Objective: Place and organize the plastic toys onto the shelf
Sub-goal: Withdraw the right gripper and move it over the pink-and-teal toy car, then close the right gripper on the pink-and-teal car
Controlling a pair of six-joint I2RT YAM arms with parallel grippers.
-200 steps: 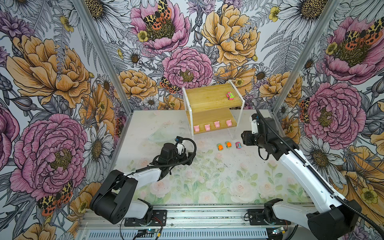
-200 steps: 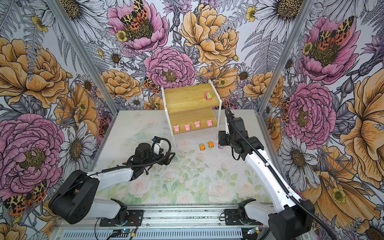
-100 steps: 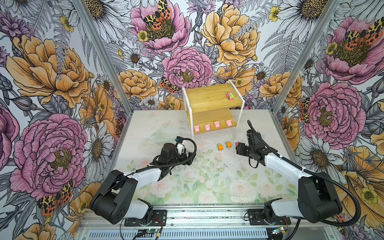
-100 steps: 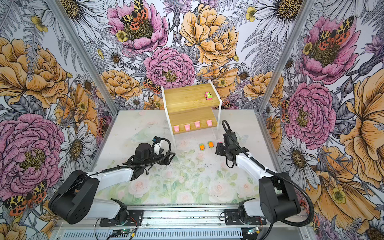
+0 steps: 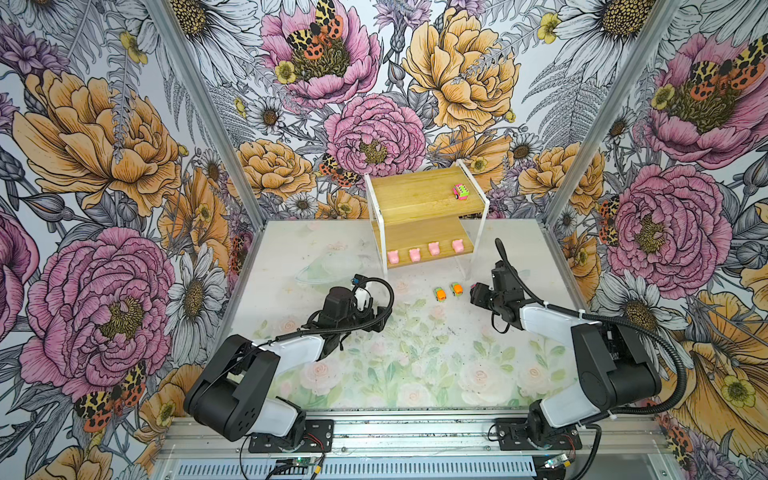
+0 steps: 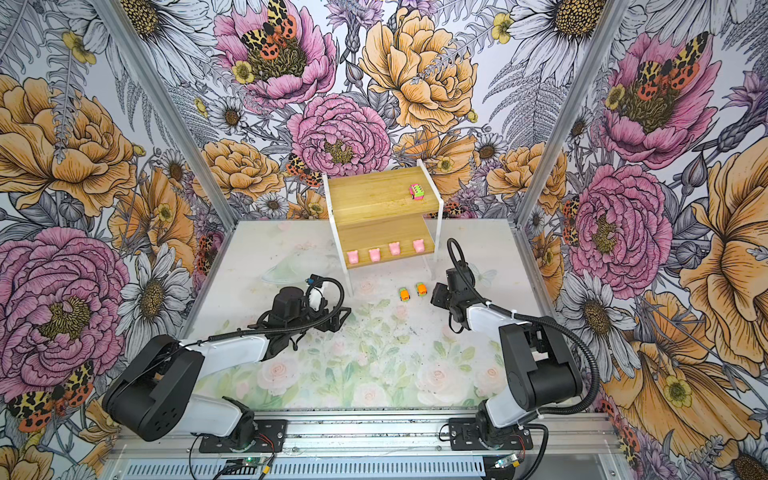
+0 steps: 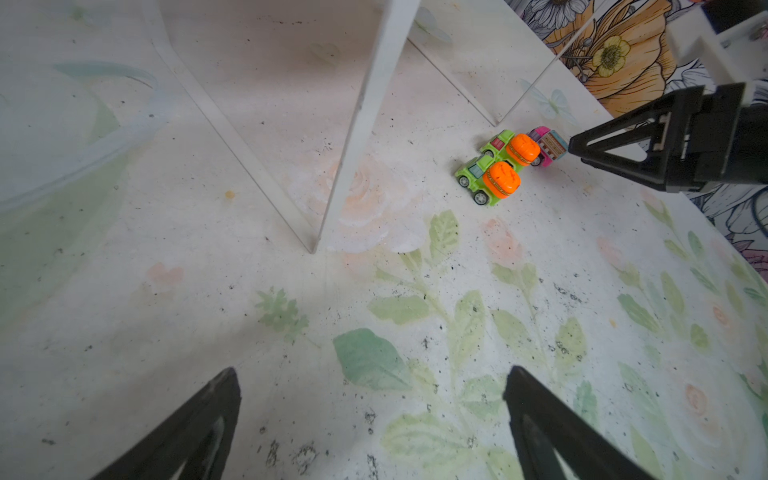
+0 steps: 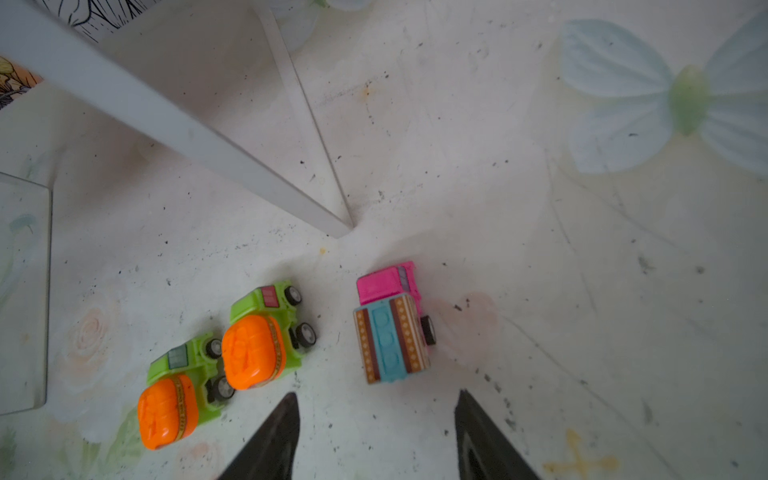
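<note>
The shelf (image 5: 415, 195) stands at the back, with several pale pink figures (image 5: 414, 254) in a row along the front of its lower board. A pink car with a green top (image 5: 460, 192) sits on its upper board. Two orange-and-green cars (image 8: 253, 345) (image 8: 166, 409) stand side by side on the table in front of the shelf's right leg. To their right lies a pink car with a blue top (image 8: 390, 328). My right gripper (image 8: 376, 415) is open, low over the table, just short of that pink car and not touching it. My left gripper (image 7: 372, 382) is open and empty over the table's middle.
The shelf's white legs (image 8: 199, 141) come down close behind the cars. The enclosure's floral right wall (image 5: 623, 232) lies just beyond the right arm (image 5: 548, 318). The left arm (image 5: 291, 345) rests low over the table's left half.
My right arm has swung down from beside the shelf to table level, and its gripper now sits just short of the pink car with the blue top. The left arm has not moved.
</note>
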